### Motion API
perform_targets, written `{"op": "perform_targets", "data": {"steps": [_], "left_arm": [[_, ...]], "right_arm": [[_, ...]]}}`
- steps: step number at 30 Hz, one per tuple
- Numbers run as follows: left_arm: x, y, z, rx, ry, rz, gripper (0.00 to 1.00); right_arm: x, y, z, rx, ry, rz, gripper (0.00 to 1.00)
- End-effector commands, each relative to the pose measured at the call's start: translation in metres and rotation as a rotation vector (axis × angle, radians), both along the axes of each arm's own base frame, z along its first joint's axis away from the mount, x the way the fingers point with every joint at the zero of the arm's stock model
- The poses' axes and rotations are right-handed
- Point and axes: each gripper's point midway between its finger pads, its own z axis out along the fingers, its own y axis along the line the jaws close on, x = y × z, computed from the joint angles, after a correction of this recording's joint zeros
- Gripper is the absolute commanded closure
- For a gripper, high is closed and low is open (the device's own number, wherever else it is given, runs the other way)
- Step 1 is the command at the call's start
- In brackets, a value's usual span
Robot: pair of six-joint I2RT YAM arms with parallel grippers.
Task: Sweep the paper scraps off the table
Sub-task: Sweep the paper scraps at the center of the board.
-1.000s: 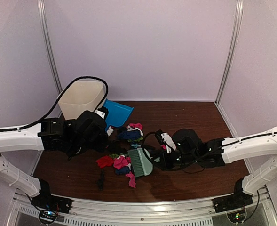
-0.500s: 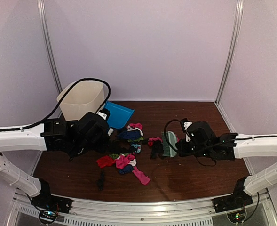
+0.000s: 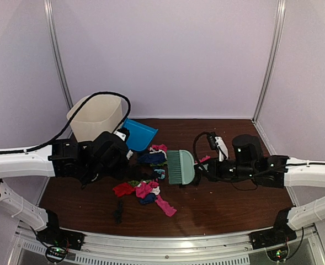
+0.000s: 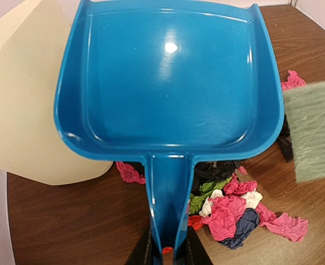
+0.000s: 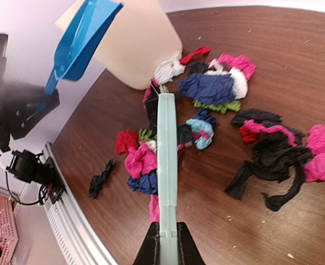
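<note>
Fingers [image 5: 151, 249] of the right gripper [image 5: 165, 245] were clamped shut on the handle of the pale green plastic hand brush [image 5: 166, 160], whose back ran out ahead of the wrist over the litter; whether its bristles touched the wood I could not tell. The left gripper [image 4: 168, 251] was pinched tight around the handle of the glossy blue plastic dustpan [image 4: 168, 83], which was held raised and tilted, its pan bare, beside the cream-coloured open bin [image 3: 96, 118]. The step in hand looked like gathering the litter toward the pan. Doing it well would probably have meant first laying the dustpan's front lip flat on the dark reddish-brown wood-grain table [image 3: 228, 207] right at the heap's left edge. The bristles would then go down beyond the pieces nearest the right arm and draw short, light strokes toward the pan, since such light crumpled bits would likely flick or roll under a hard push. The small crumpled paper scraps [image 3: 145, 190] lay in a loose cluster at the table's middle, between the 2 arms: pink, red, dark blue, black, green and white, with 1 light blue piece. From the right wrist, several black and pink ones sat on one side of the brush, apart from the denser heap on its other side. 1 black scrap [image 3: 118, 211] lay alone nearer the silver front rail [image 3: 168, 243] and would likely need its own pass.
</note>
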Motion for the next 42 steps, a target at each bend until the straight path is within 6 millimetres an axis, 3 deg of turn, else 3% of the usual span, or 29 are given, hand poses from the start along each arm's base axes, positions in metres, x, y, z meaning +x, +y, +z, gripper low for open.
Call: {"op": "perform_targets", "data": {"steps": [1, 6, 11, 13, 19, 28, 31, 33, 38, 42], "left_arm": [[0.010, 0.000, 0.015, -0.022, -0.051, 0.022, 0.85], [0.014, 0.004, 0.018, -0.025, -0.055, 0.032, 0.85], [0.014, 0.004, 0.017, -0.026, -0.053, 0.036, 0.85], [0.014, 0.003, 0.016, -0.027, -0.049, 0.035, 0.86], [0.014, 0.001, 0.014, -0.022, -0.042, 0.030, 0.86], [0.016, -0.002, 0.007, -0.001, -0.032, 0.026, 0.86], [0.016, -0.001, 0.006, 0.003, -0.033, 0.028, 0.86], [0.016, -0.001, 0.006, 0.010, -0.035, 0.025, 0.86], [0.016, -0.002, 0.004, 0.016, -0.046, 0.008, 0.86], [0.016, -0.003, 0.002, 0.022, -0.061, -0.012, 0.88]], "right_arm": [[-0.038, 0.036, -0.014, 0.101, 0.102, 0.210, 1.00], [-0.068, 0.055, -0.035, 0.077, 0.162, 0.320, 1.00], [-0.058, 0.045, -0.071, -0.015, 0.179, 0.233, 1.00], [-0.048, 0.033, -0.083, -0.078, 0.164, 0.155, 1.00], [-0.009, -0.024, -0.085, -0.229, 0.051, -0.151, 1.00], [0.018, -0.096, -0.092, -0.345, 0.033, -0.437, 1.00], [0.027, -0.116, -0.083, -0.367, 0.003, -0.535, 1.00], [0.028, -0.111, -0.072, -0.340, -0.009, -0.517, 1.00], [0.016, -0.060, -0.029, -0.173, -0.021, -0.272, 1.00], [0.012, -0.034, -0.003, -0.089, -0.016, -0.171, 1.00]]}}
